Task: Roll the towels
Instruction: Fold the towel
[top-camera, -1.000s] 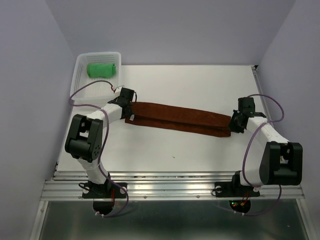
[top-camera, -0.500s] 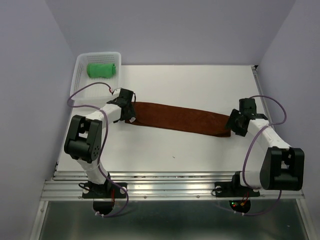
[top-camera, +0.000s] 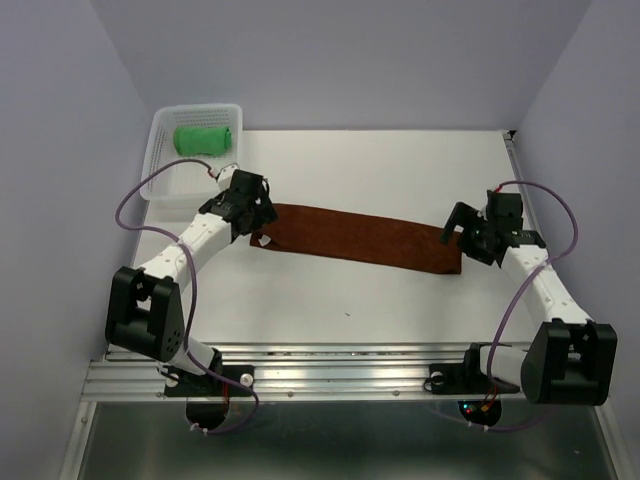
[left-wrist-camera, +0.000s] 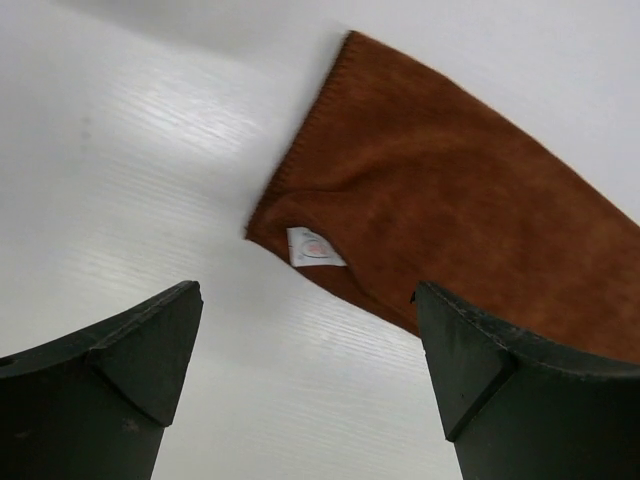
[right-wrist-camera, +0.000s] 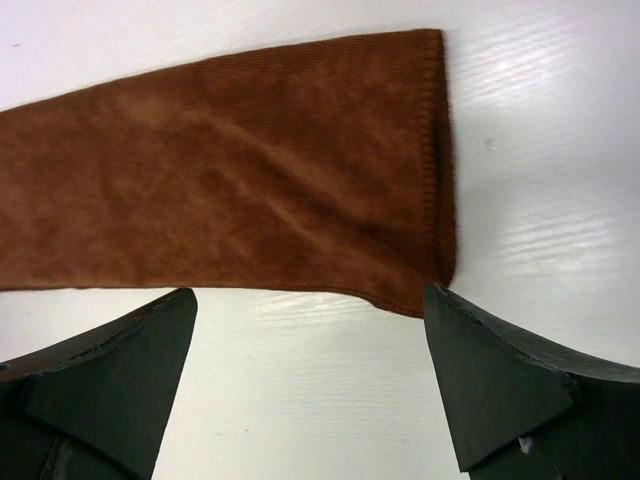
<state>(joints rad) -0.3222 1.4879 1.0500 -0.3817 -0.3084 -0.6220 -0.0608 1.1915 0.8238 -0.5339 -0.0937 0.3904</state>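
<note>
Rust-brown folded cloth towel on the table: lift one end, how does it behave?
Probably floppy: the rust-brown cloth towel lies flat as a long folded strip, so a lifted end would likely sag and unfold. Its fuzzy nap suggests it drags rather than slides on the white table.

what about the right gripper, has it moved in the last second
Yes. The right gripper has opened and lifted up off the table, above the rust-brown towel's right end.
</note>
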